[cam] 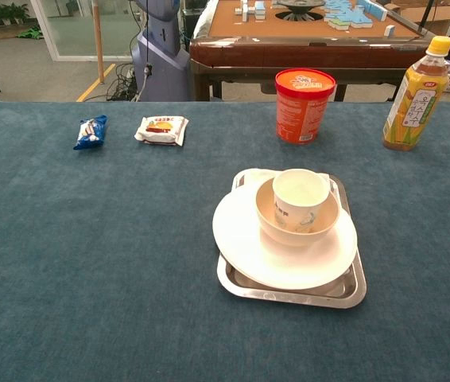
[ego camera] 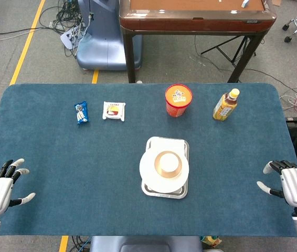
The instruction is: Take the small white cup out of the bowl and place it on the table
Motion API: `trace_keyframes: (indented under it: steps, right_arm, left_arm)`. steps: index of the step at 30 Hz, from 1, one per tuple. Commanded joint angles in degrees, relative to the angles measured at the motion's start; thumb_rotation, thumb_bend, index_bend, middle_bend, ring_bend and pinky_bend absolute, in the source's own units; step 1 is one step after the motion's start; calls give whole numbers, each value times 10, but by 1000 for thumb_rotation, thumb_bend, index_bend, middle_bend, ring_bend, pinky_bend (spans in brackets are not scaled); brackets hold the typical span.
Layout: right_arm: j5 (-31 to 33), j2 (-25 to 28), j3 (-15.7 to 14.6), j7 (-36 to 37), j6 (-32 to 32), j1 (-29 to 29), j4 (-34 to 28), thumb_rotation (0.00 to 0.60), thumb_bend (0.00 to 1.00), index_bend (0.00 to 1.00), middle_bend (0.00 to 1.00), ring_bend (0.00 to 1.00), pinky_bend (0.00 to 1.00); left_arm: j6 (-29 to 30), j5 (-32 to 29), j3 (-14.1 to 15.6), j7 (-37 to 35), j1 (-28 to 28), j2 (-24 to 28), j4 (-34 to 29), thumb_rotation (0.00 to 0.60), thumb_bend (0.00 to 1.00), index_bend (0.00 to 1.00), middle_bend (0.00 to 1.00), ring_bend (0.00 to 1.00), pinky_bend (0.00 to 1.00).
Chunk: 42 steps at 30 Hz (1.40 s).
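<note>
A small white cup [cam: 300,195] [ego camera: 167,160] stands upright inside a cream bowl [cam: 273,223] [ego camera: 159,167]. The bowl sits on a white plate [cam: 245,243] [ego camera: 148,169], which rests on a metal tray [cam: 289,296] [ego camera: 164,193] at the middle of the blue table [ego camera: 75,173]. My left hand [ego camera: 0,189] lies at the near left edge, fingers spread, holding nothing. Near the right front edge my right hand [ego camera: 291,185] is likewise empty with fingers apart. Both hands are far from the cup and absent from the chest view.
An orange instant-noodle cup [ego camera: 178,100] [cam: 304,104] and a yellow tea bottle [ego camera: 225,105] [cam: 417,95] stand behind the tray. A blue snack packet [ego camera: 81,112] [cam: 91,132] and a white snack packet [ego camera: 114,111] [cam: 161,130] lie at the back left.
</note>
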Motion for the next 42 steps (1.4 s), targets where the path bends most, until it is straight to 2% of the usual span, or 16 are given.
trace_keyframes:
  steps: [1, 5, 11, 14, 19, 22, 27, 30, 36, 42]
  right_arm:
    - [-1, 5, -6, -15, -5, -1, -4, 600, 0, 566, 536, 461, 535]
    - [4, 13, -6, -5, -16, 1, -18, 600, 0, 567, 533, 459, 533]
    - [-6, 17, -9, -20, -23, 7, -28, 600, 0, 567, 498, 410, 409]
    - [-10, 35, -10, -31, -48, 22, -51, 600, 0, 567, 418, 322, 367]
    - [7, 68, 8, -64, -107, 64, -101, 600, 11, 566, 272, 186, 297]
    - [22, 74, 23, -85, -144, 94, -119, 600, 93, 567, 222, 134, 251]
    - [59, 76, 40, -178, -209, 145, -140, 600, 232, 567, 146, 27, 114]
    - [85, 70, 50, -203, -243, 174, -151, 600, 306, 566, 124, 5, 96]
    - [130, 39, 65, -270, -289, 230, -157, 600, 367, 566, 95, 0, 81]
    - [155, 5, 67, -315, -309, 268, -159, 600, 371, 567, 75, 0, 77]
  left_arm:
    - [1, 0, -1, 0, -1, -2, 1, 600, 32, 360, 190, 111, 388]
    - [-1, 2, 2, 0, -2, -3, 2, 600, 32, 361, 192, 112, 403]
    - [6, -2, -2, -15, 2, 4, -1, 600, 32, 361, 192, 113, 410]
    - [10, -2, -3, -19, 3, 9, -4, 600, 32, 361, 192, 114, 411]
    - [14, -2, -3, -20, 6, 10, -4, 600, 32, 362, 194, 114, 412]
    - [16, -5, -4, -20, 7, 11, -4, 600, 32, 362, 194, 114, 413]
    - [21, -6, -4, -24, 12, 17, -8, 600, 32, 362, 203, 140, 425]
    - [25, -7, -5, -25, 14, 19, -9, 600, 32, 362, 206, 142, 427]
    - [29, -5, -4, -32, 18, 25, -14, 600, 32, 362, 207, 142, 427]
    - [33, -5, -4, -35, 21, 29, -17, 600, 32, 362, 209, 143, 427]
